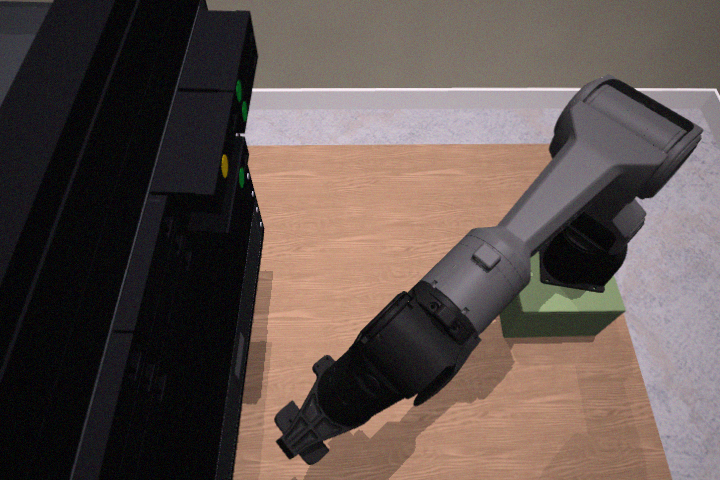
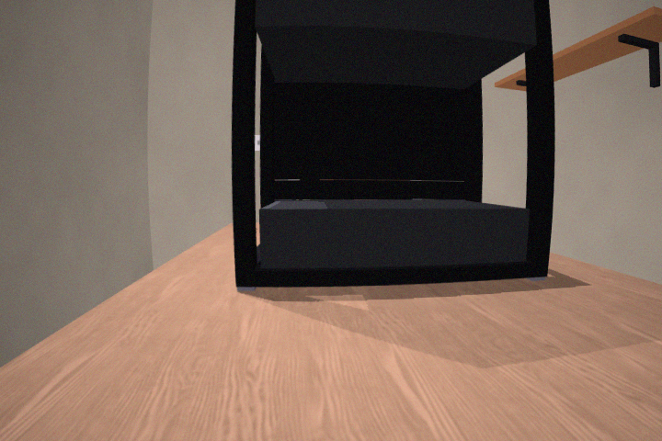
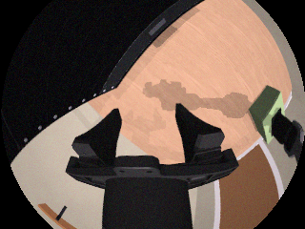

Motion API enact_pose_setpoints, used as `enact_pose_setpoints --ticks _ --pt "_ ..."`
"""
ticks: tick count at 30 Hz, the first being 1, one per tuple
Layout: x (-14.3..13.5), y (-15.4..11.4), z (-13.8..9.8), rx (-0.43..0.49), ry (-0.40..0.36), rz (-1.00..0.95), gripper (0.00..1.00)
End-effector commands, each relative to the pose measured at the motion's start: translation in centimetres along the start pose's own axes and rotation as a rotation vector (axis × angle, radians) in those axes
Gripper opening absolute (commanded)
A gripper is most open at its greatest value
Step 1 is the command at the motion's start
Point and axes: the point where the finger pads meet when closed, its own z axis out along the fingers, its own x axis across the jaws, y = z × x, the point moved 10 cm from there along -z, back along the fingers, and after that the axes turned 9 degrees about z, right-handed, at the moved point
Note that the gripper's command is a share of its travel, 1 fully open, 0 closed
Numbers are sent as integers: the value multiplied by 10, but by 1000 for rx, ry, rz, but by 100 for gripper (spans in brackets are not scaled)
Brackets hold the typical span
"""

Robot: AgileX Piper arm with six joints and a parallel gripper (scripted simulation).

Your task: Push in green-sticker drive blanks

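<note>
The black rack [image 1: 89, 237] fills the left of the top view. Drive blanks stand out of its front near the top. I see three green stickers, two up high [image 1: 238, 89] [image 1: 244, 110] and one lower [image 1: 241, 177], and a yellow sticker [image 1: 224, 164] beside the lower one. My gripper [image 1: 298, 435] is open and empty, high above the wooden table near the rack's front, well away from the stickered blanks. In the wrist view the open fingers point at the table with the dark rack front [image 3: 76, 57] at upper left. The exterior view shows the rack [image 2: 392, 145] end on, no stickers visible.
The arm's green base block [image 1: 562, 308] stands on the table at the right, also in the wrist view [image 3: 267, 111]. A grey floor with a white border surrounds the table. A wooden wall shelf [image 2: 597, 44] hangs at the upper right of the exterior view.
</note>
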Motion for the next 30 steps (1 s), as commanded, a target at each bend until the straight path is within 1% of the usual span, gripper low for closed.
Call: enact_pose_setpoints --ticks 1,21,30 --pt "0 0 -1 0 2 0 100" --pt "0 0 -1 2 3 0 100" --pt "0 -3 -5 33 30 -13 100"
